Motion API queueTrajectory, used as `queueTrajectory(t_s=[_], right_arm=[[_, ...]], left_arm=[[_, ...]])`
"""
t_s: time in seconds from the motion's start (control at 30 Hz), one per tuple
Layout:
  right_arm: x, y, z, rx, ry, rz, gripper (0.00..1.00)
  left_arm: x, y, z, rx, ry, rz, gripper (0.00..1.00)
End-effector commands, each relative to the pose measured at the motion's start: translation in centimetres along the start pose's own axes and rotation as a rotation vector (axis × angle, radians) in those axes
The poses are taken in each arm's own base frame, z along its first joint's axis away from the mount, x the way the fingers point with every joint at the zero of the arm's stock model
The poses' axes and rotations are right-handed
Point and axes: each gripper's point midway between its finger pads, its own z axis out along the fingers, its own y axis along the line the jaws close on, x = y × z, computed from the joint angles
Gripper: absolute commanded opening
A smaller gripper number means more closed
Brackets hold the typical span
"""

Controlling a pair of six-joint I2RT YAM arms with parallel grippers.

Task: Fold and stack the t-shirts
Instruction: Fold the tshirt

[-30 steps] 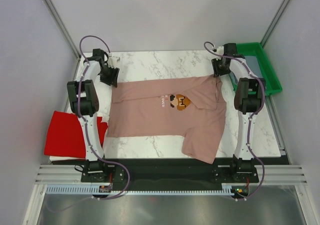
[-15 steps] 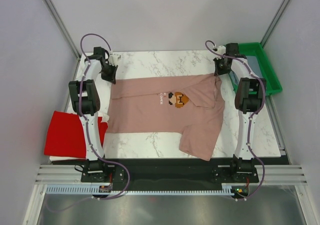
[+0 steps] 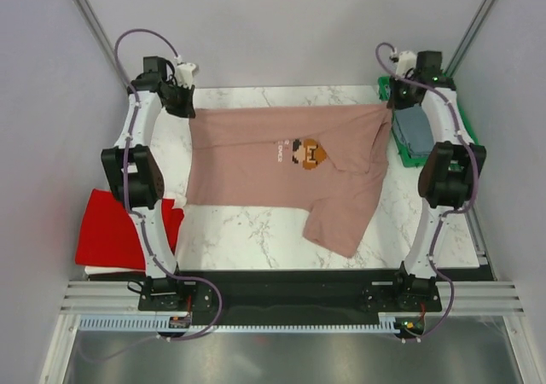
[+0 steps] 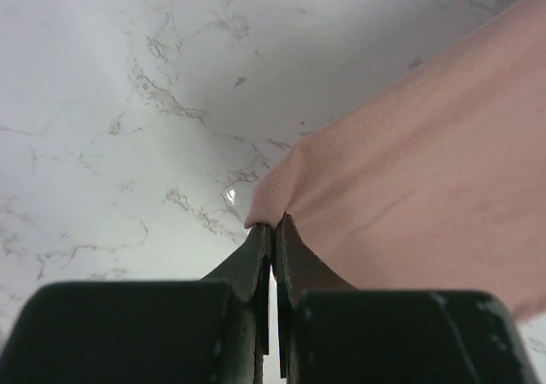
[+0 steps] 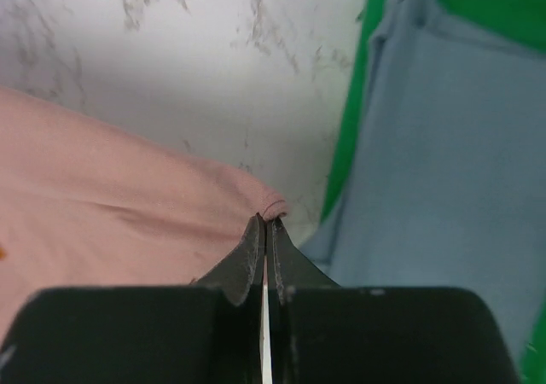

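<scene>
A dusty-pink t-shirt with a small brown-orange chest graphic hangs stretched above the marble table, its far edge pulled taut between both arms. My left gripper is shut on the shirt's far left corner. My right gripper is shut on the far right corner. The near part of the shirt, with one sleeve, drapes toward the table's front. A bright red t-shirt lies on the table's front left corner. A slate grey-blue t-shirt sits in the green tray.
The green tray stands at the far right corner, right beside my right gripper. Grey walls close in at the back and both sides. The arm bases stand on a black strip at the table's front edge.
Both grippers have shut on the pink shirt's far corners and lifted them up and toward the back. The far edge is now pulled straight and the shirt has shifted away from the front.
</scene>
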Motion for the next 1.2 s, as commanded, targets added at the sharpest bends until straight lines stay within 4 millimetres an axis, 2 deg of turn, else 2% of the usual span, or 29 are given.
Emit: queueTrajectory(t_s=[0.0,0.03,0.07,0.1,0.13,0.17,0.2,0.23,0.27,0.3,0.33,0.37,0.4,0.43,0.5,0.53,0.6,0.63,0.7,0.73,0.8,0.83,0.87,0.93,0.97,1.03,1.07,1.17], right_arm=[[-7.0,-0.9,-10.7,0.056,-0.241,-0.052,0.00],[-7.2,-1.0,-11.9,0.056,-0.257,-0.052,0.00],[-7.8,-0.6,-14.3,0.060,-0.284,-0.070,0.00],[-7.5,-0.2,-15.0,0.050,-0.286,-0.075,0.00],[-8.0,0.2,-17.8,0.066,-0.325,-0.094,0.00],[-8.0,0.4,-18.9,0.069,-0.339,-0.107,0.00],[-7.1,1.0,-19.4,0.057,-0.333,-0.112,0.00],[-6.9,1.1,-20.6,0.067,-0.343,-0.123,0.00],[-7.4,1.9,-23.8,0.092,-0.394,-0.172,0.00],[-6.3,2.4,-24.3,0.090,-0.389,-0.186,0.00],[-5.9,2.8,-25.6,0.103,-0.401,-0.208,0.00],[-5.4,3.7,-28.2,0.128,-0.435,-0.252,0.00],[-5.0,4.2,-29.4,0.142,-0.450,-0.276,0.00],[-4.8,5.2,-32.9,0.185,-0.507,-0.311,0.00],[-3.4,6.1,-34.7,0.219,-0.524,-0.343,0.00],[-3.0,7.2,-37.7,0.256,-0.576,-0.369,0.00],[-1.8,8.3,-39.9,0.283,-0.592,-0.384,0.00],[-1.0,9.3,-42.2,0.307,-0.625,-0.397,0.00],[-0.6,10.0,-45.0,0.360,-0.666,-0.414,0.00],[-0.2,10.6,-46.8,0.390,-0.699,-0.425,0.00],[-0.2,11.1,-49.5,0.450,-0.749,-0.436,0.00],[-0.3,11.1,-50.2,0.465,-0.760,-0.436,0.00],[-0.6,11.2,-51.1,0.484,-0.777,-0.439,0.00],[-1.3,10.8,-51.0,0.486,-0.773,-0.440,0.00],[-1.6,10.6,-50.9,0.488,-0.771,-0.440,0.00],[-2.6,9.5,-49.1,0.469,-0.733,-0.437,0.00],[-3.0,9.1,-48.4,0.466,-0.719,-0.437,0.00],[-3.9,7.6,-44.4,0.416,-0.656,-0.443,0.00]], left_arm=[[-5.7,-1.9,-8.7,-0.031,-0.204,0.041,0.02],[-5.9,-2.4,-9.5,-0.027,-0.217,0.046,0.02],[-6.3,-3.3,-11.7,-0.034,-0.247,0.061,0.02],[-6.4,-3.6,-12.6,-0.039,-0.259,0.065,0.02],[-6.5,-4.1,-13.8,-0.042,-0.276,0.071,0.02],[-6.0,-4.6,-14.2,-0.038,-0.273,0.068,0.02],[-6.5,-5.5,-16.8,-0.052,-0.317,0.089,0.02],[-6.5,-5.9,-17.7,-0.055,-0.329,0.092,0.02],[-5.8,-6.4,-18.2,-0.054,-0.327,0.093,0.02],[-6.2,-7.3,-20.9,-0.077,-0.375,0.116,0.02],[-6.0,-7.6,-21.9,-0.090,-0.387,0.123,0.02],[-5.2,-8.2,-22.6,-0.095,-0.388,0.131,0.02],[-4.9,-8.6,-23.7,-0.111,-0.406,0.150,0.02],[-5.0,-9.6,-26.8,-0.145,-0.466,0.185,0.02],[-3.6,-10.5,-28.1,-0.166,-0.479,0.205,0.02],[-3.3,-11.7,-31.0,-0.198,-0.536,0.230,0.02],[-1.9,-12.7,-32.4,-0.216,-0.553,0.243,0.02],[-1.4,-13.8,-34.5,-0.235,-0.594,0.262,0.02],[-0.3,-14.8,-36.3,-0.253,-0.615,0.274,0.02],[0.1,-15.6,-38.2,-0.275,-0.655,0.291,0.02],[0.6,-16.2,-39.6,-0.298,-0.674,0.302,0.02],[0.7,-16.7,-40.8,-0.313,-0.701,0.316,0.02],[0.9,-16.9,-41.2,-0.317,-0.705,0.323,0.02],[0.6,-17.0,-41.6,-0.321,-0.713,0.332,0.02],[0.4,-16.6,-41.2,-0.319,-0.701,0.331,0.02],[0.1,-16.3,-40.3,-0.302,-0.681,0.329,0.02],[-0.2,-15.6,-38.9,-0.286,-0.648,0.315,0.02],[-0.6,-15.3,-35.7,-0.204,-0.600,0.306,0.02]])
